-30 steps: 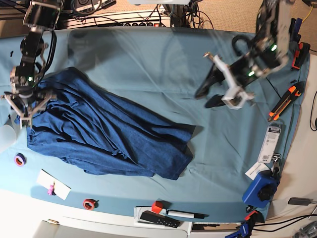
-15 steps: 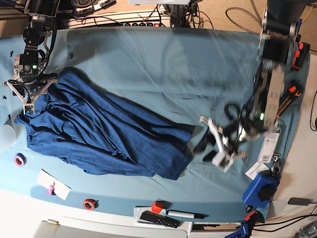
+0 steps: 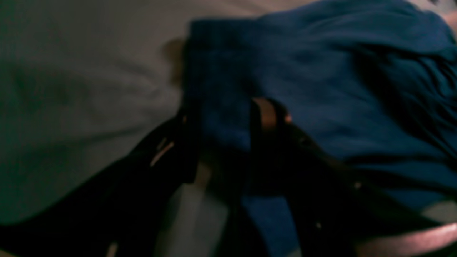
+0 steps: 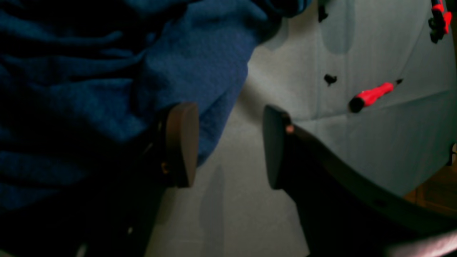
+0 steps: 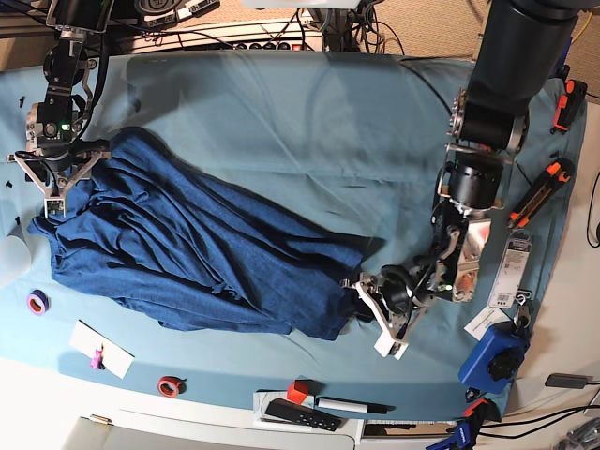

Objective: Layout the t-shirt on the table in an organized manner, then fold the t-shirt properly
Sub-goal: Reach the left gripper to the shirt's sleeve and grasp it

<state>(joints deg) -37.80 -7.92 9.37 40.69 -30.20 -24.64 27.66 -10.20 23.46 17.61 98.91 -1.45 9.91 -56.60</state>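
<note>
Navy t-shirt (image 5: 197, 253) lies rumpled on the table (image 5: 281, 122). Left gripper (image 5: 367, 305) straddles its corner, jaws apart. Right gripper (image 4: 228, 142) gapes, unclenched, over the opposite edge.

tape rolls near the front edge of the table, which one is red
The red tape roll, near the white card; the other roll, further toward the right arm's side, is purple.

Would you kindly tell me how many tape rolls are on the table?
2: a purple tape roll near the front-left edge, a red tape roll at the front edge. Others may be hidden.
</note>
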